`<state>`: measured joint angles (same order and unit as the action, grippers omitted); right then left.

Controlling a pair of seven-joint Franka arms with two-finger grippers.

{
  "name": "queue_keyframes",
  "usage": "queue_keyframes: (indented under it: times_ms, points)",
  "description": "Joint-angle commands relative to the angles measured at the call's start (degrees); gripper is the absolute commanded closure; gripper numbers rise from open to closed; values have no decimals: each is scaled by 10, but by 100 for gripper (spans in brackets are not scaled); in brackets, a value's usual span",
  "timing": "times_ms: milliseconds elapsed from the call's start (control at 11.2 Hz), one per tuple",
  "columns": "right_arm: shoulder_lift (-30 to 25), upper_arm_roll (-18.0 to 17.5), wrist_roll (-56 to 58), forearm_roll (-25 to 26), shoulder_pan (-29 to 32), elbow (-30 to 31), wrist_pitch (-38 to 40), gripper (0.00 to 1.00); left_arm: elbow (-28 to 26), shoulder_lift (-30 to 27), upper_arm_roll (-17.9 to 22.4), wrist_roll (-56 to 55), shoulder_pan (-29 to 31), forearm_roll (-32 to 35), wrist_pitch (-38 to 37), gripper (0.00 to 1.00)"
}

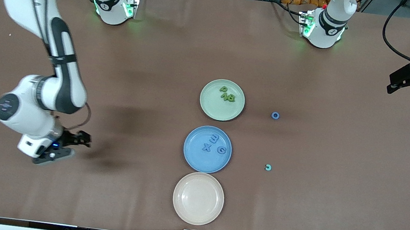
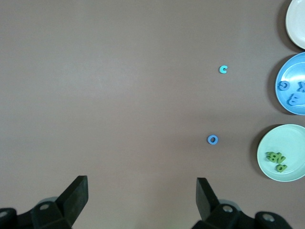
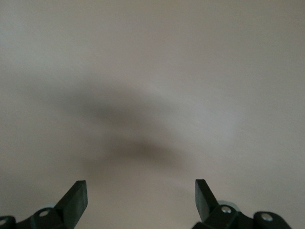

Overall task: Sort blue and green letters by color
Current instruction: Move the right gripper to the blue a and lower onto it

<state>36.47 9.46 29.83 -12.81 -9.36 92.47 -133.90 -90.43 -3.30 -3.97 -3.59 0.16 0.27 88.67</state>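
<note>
Several green letters (image 1: 227, 94) lie in a pale green plate (image 1: 215, 108). Three blue letters (image 1: 214, 143) lie in a blue plate (image 1: 199, 161) nearer the front camera. A blue O (image 1: 275, 115) and a teal C (image 1: 268, 167) lie loose on the table toward the left arm's end; the left wrist view shows the O (image 2: 212, 139) and the C (image 2: 223, 69) too. My left gripper (image 1: 391, 88) (image 2: 142, 191) is open and empty, over bare table at that end. My right gripper (image 1: 78, 140) (image 3: 141, 191) hangs open and empty over bare table at the right arm's end.
An empty beige plate (image 1: 198, 198) sits nearest the front camera, in line with the other two plates. The left wrist view shows the blue plate (image 2: 290, 71), green plate (image 2: 288, 140) and beige plate (image 2: 298, 24) at its edge. Brown cloth covers the table (image 1: 137, 63).
</note>
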Motion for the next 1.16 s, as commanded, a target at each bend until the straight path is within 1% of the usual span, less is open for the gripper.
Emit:
queue_keyframes:
  times_ms: [0,89,179,358,447,626,805,983,1073]
  points:
    - [-42,-17,129,45,95,52,7,0,14,7,1,9,3,-25,-19,0]
    - [-40,-19,160,56,122,60,7,0,14,7,1,9,3,-25,-21,0]
    - [-44,-38,176,60,151,72,7,0,14,7,1,8,3,-25,-21,0]
    - [-55,-45,196,113,192,96,7,0,15,7,1,9,4,-25,-23,0]
    - [-57,-46,205,124,206,111,7,0,15,7,1,9,4,-25,-23,0]
    - [-56,-45,227,125,222,128,0,0,14,7,1,9,3,-25,-23,0]
    - [-51,-46,228,125,225,142,-7,0,14,8,1,9,3,-25,-23,0]
    - [-45,-46,226,125,225,168,-59,0,13,8,1,9,3,-25,-23,0]
    - [-42,-46,223,124,225,174,-69,0,12,8,1,10,4,-25,-23,0]
